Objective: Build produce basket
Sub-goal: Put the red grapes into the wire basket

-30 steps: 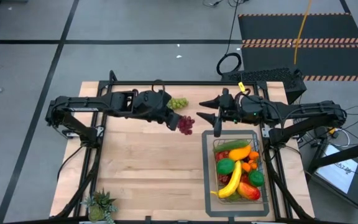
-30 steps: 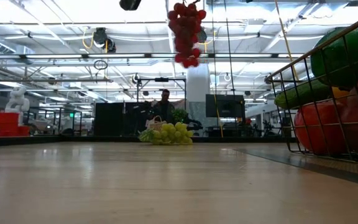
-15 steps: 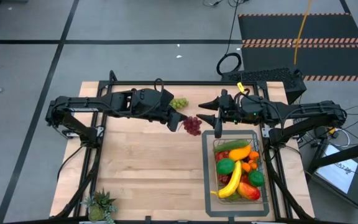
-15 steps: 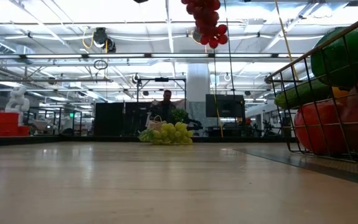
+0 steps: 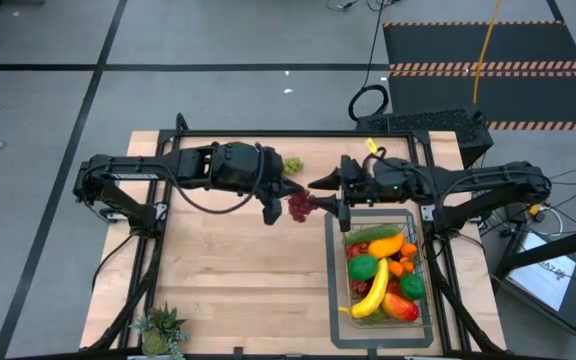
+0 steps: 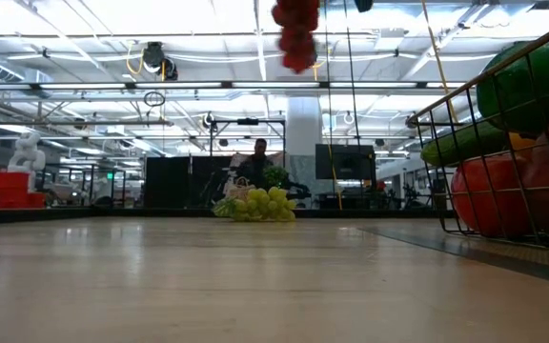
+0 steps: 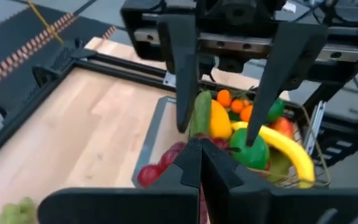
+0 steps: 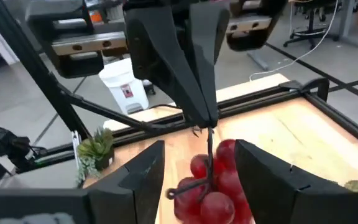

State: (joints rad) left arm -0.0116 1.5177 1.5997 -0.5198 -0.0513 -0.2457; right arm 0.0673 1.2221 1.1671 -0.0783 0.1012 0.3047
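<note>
My left gripper (image 5: 282, 201) is shut on a bunch of red grapes (image 5: 299, 205) high above the table's middle, just left of the wire-mesh basket (image 5: 344, 262). The bunch also shows at the top of the low view (image 6: 295, 29). My right gripper (image 8: 199, 146) is open, level with the bunch, one finger on either side of it; I cannot tell whether they touch it. The basket holds a banana (image 5: 373, 290), a mango, oranges, limes and other produce. A bunch of green grapes (image 5: 291, 164) lies on the table at the far middle. My left gripper pinches the thin stem (image 8: 207, 138) at the top of the red grape bunch between its two shut fingertips (image 8: 197, 106). The fingers come from above, slanting down from the table's left. The bunch hangs below them, lifted clear of the table.
The basket stands on a flat grey tray (image 5: 334, 300) at the near right. A spiky green potted plant (image 5: 160, 330) stands at the near left corner. The green grapes also show in the low view (image 6: 260, 205). Bare wood lies between plant and tray.
My left gripper has carried the red grapes upward, swinging a little toward the basket and back; the bunch hangs clear throughout. My right gripper has gone toward the table's left, up to the bunch, and stays open.
</note>
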